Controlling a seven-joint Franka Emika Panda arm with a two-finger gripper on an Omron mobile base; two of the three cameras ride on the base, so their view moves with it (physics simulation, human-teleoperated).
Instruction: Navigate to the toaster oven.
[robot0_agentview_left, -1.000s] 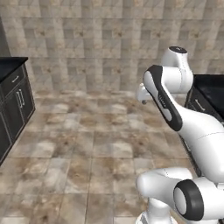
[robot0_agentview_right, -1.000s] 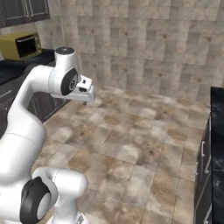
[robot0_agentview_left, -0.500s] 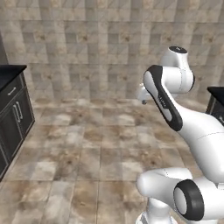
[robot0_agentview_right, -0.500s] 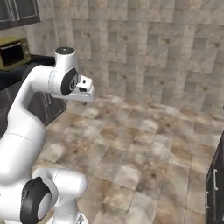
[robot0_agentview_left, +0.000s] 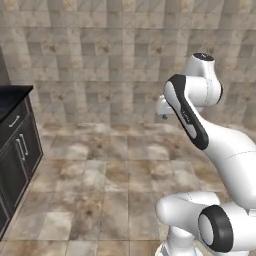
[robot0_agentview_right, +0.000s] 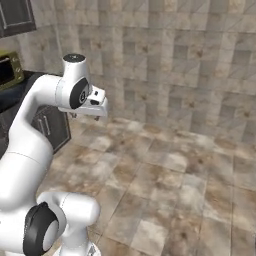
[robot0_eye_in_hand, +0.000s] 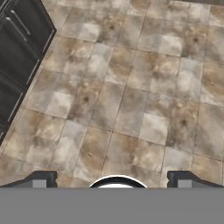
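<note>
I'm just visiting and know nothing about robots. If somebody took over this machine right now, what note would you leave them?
Hand: open, holding nothing, pointing down at the tiled floor.
Toaster oven: on the dark counter at the far left edge of the right base view, partly cut off.
Done: nothing can be confirmed; the base sits on open floor, away from that counter.
Left: drive toward the oven and stop facing it.

We see our white arm (robot0_agentview_left: 200, 125) folded up above its base, the elbow high and the forearm bent back down so the hand sits at mid-height. Our gripper (robot0_eye_in_hand: 112, 181) points down at the floor, its two dark fingertips (robot0_eye_in_hand: 41, 178) set wide apart with nothing between them.
</note>
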